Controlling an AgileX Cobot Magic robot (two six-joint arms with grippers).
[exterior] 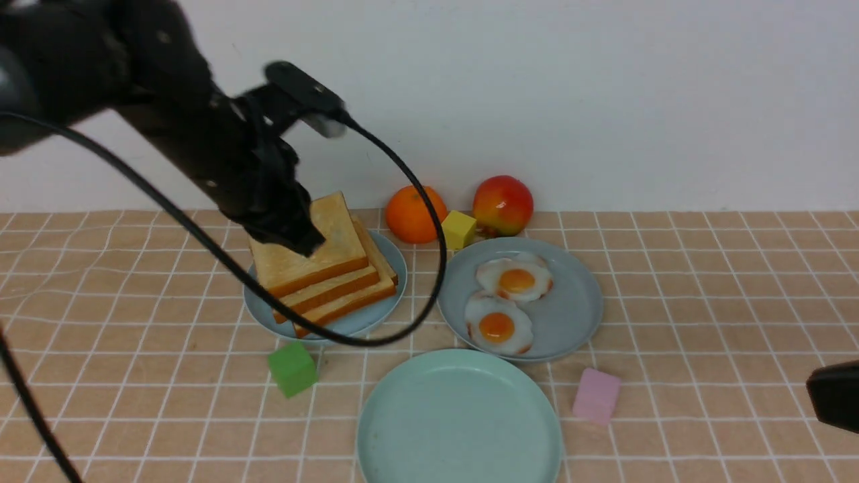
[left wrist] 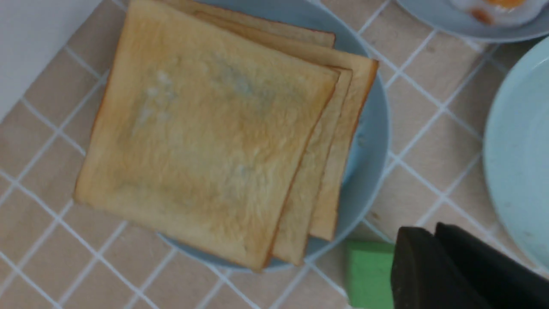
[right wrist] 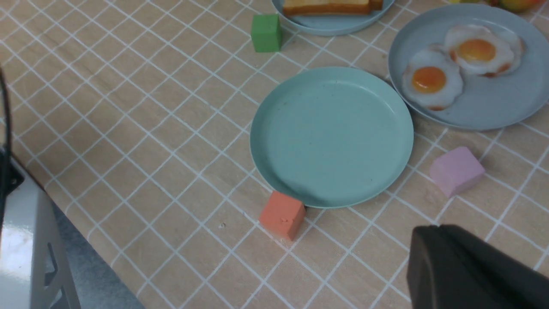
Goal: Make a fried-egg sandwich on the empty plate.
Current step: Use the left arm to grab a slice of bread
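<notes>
No assembled sandwich is in view. Four loose toast slices lie stacked and fanned on a blue-grey plate; they fill the left wrist view. My left gripper is just above the stack, shut and holding nothing. Two fried eggs lie on a second blue-grey plate. The empty mint-green plate sits at the front centre, also in the right wrist view. My right gripper is at the far right, shut and empty.
A green cube sits in front of the toast plate and a pink block right of the mint plate. An orange, a yellow cube and an apple stand at the back. An orange-red cube touches the mint plate's near rim. The left arm's cable loops between the two blue-grey plates.
</notes>
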